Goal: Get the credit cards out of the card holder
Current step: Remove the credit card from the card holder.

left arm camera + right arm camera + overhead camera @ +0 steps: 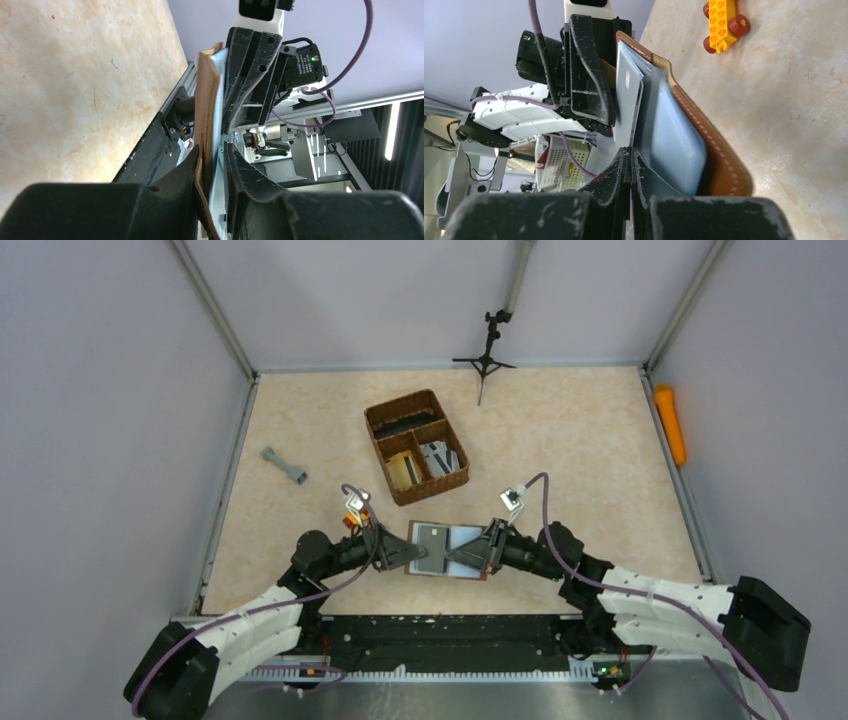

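holder (719, 165) was open at near middle of tabletop (560, 460). left tool (212, 155) straddled left flap, couldn't tell if clamped. right tool (630, 155) was pressed shut on card (628, 95) edge. card looked thin, stiff, slick; exposed long edge seemed best hold.

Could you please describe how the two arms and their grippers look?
Both arms, the left arm and the right arm, have white shells and black joints; a purple cable runs along each. The left gripper and right gripper are black, with tapered, scratched fingers.

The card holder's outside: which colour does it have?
The card holder is brown outside, with pale stitching; the right wrist view shows it best.
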